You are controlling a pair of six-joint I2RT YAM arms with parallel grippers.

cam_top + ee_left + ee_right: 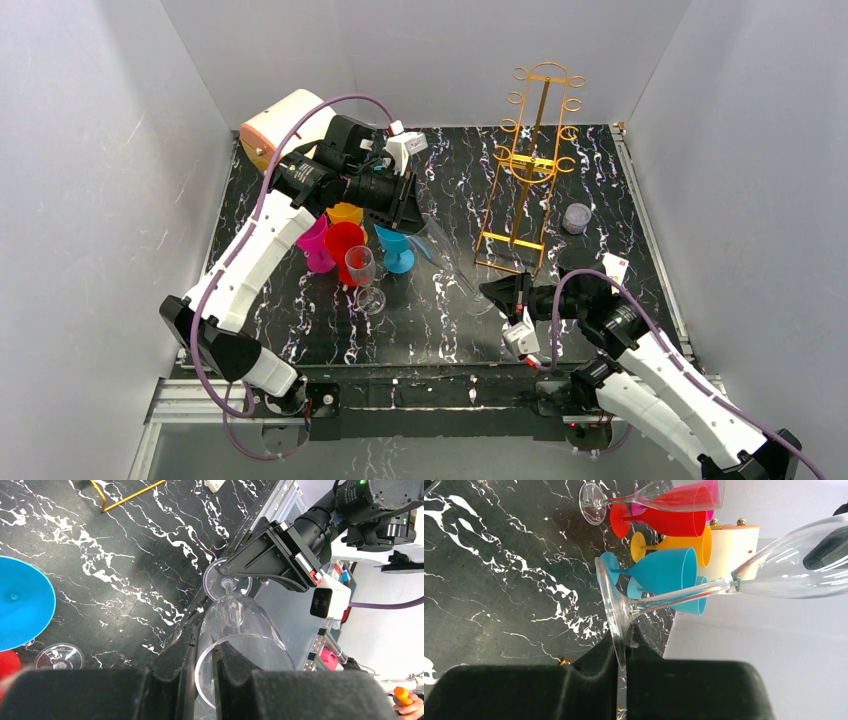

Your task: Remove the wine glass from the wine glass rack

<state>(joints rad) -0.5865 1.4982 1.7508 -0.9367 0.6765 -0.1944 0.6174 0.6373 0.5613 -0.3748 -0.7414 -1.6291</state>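
Two holds on wine glass (240, 625) — left gripper (205, 652) clenching rim, right gripper (621, 655) clenching foot — risking snapped stem under opposing pulls.

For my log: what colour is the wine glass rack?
The wine glass rack is gold-orange, clearest in the top external view.

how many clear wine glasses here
2. One clear glass stands beside the coloured glasses; the other clear glass is held by left gripper and right gripper. Left arm may hide more.

Clear wine glass (237, 617) tilted in midair, near the upright gold rack (530, 165).
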